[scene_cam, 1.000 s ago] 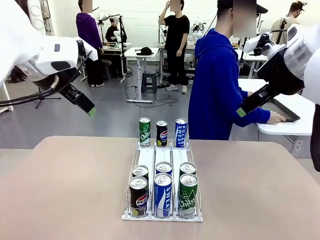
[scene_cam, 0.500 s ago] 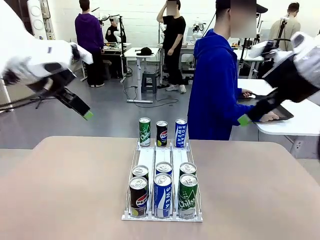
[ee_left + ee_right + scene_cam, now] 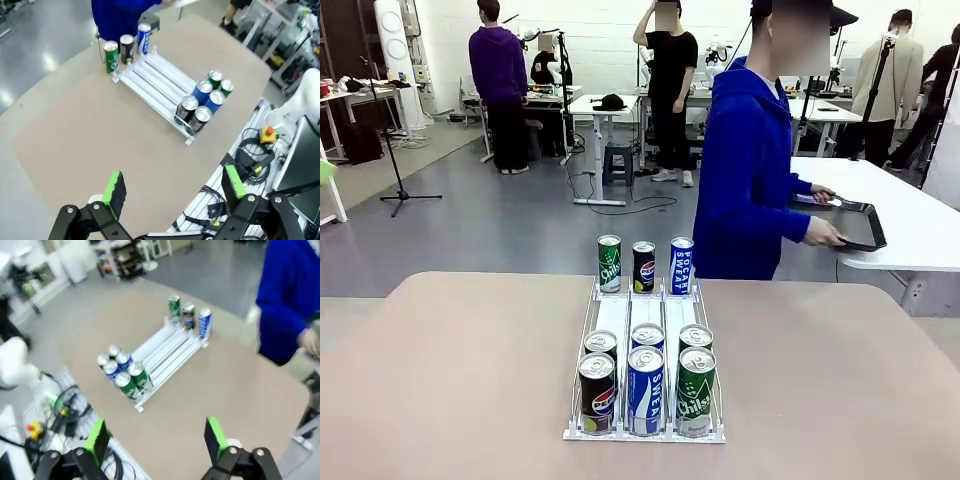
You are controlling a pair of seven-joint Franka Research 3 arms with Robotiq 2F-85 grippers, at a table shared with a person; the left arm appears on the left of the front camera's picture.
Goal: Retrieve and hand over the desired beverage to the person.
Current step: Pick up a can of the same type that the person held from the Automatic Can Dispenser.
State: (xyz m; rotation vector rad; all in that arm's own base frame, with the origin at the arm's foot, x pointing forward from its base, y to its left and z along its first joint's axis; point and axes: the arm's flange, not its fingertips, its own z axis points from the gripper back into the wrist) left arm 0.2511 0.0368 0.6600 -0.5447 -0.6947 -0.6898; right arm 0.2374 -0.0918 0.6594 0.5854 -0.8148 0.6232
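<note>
nine cans (image 3: 647, 337) stand upright in the white three-lane rack (image 3: 620, 312) at the middle of the table (image 3: 440, 380): six crowded at the end near the robot, three at the far end by the person (image 3: 745, 170). by colour i count three green, three blue and three black. the front row, from the robot's left, is the pepsi can (image 3: 597, 395), the pocari sweat can (image 3: 645, 392) and the chilsung can (image 3: 695, 392); the far row goes green, black, blue.

the left gripper (image 3: 173, 185) is spread wide and holds nothing; the right gripper (image 3: 156, 437) is the same. both hang high over the robot's side, well apart from the rack, which lies ahead of and below each of them. the long axis of the rack runs from robot to person, so the group of six is the nearer one for either arm. neither arm looks clearly closer, but the pepsi lane is on the left arm's side and the chilsung lane on the right arm's side.

which beverage is desired i cannot tell: the person is turned sideways to a white side table (image 3: 920, 225), both hands (image 3: 820, 232) at a black tray (image 3: 860, 225), and points at no can. i judge the reach should wait for a sign, then come down over the chosen can with the jaws across its round body.
</note>
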